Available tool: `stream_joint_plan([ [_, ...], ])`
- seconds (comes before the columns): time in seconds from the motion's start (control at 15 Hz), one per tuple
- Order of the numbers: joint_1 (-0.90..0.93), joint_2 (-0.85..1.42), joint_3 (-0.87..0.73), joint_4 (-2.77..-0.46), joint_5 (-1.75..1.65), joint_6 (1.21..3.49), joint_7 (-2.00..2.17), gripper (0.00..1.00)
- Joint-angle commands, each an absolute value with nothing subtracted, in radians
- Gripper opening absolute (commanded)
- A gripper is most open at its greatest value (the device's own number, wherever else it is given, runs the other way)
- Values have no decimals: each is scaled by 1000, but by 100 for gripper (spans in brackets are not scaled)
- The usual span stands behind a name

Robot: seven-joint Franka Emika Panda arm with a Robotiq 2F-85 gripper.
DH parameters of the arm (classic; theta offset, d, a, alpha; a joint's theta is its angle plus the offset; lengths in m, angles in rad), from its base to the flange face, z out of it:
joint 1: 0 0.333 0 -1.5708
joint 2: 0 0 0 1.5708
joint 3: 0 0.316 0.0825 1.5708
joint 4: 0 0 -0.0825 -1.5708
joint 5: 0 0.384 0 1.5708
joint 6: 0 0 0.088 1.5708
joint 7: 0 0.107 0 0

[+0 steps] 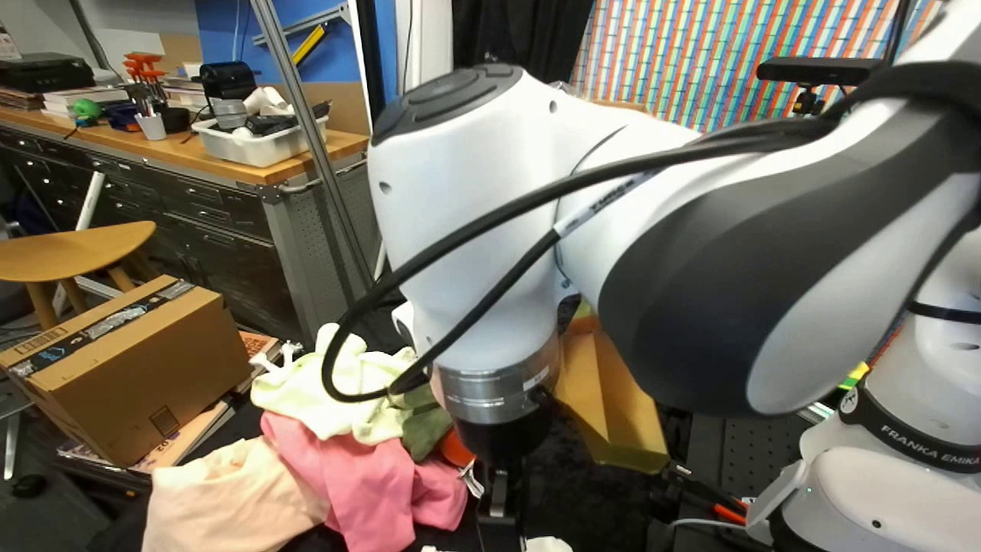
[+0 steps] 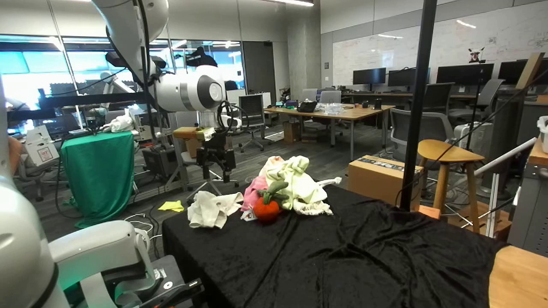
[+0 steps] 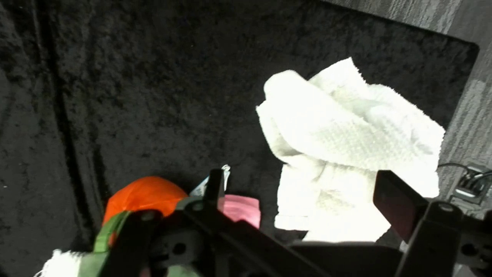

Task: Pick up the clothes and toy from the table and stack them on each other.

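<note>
A white cloth lies crumpled near the table's corner, in the wrist view (image 3: pixel 357 130) and an exterior view (image 2: pixel 209 209). My gripper (image 3: pixel 299 182) is open and empty above it, with cloth showing between the fingers; in an exterior view the gripper (image 2: pixel 216 175) hangs higher than the cloth. Beside it is a heap: a pink cloth (image 1: pixel 368 479), a pale yellow-green cloth (image 1: pixel 329 391) over it, and a peach cloth (image 1: pixel 230 498) alongside. A red-orange toy with green leaves (image 2: pixel 266 209) leans against the heap; it also shows in the wrist view (image 3: pixel 146 194), partly behind the left finger.
A black cloth covers the table (image 2: pixel 342 261). A cardboard box (image 1: pixel 146 376) stands beyond the heap, near a dark upright post (image 2: pixel 416 107). A yellow-brown open box (image 1: pixel 609 406) is behind the gripper. The table's edge and corner (image 3: pixel 474 48) lie close to the white cloth.
</note>
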State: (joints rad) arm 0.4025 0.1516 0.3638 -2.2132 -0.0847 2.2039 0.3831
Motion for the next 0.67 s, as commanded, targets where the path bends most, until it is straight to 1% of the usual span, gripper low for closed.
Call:
stream_joint_plan([
  [0.0,422,210,389,-2194,-22,2241,278,100],
  [0.6,441,328,445,-2186,9,2395,-13,100],
])
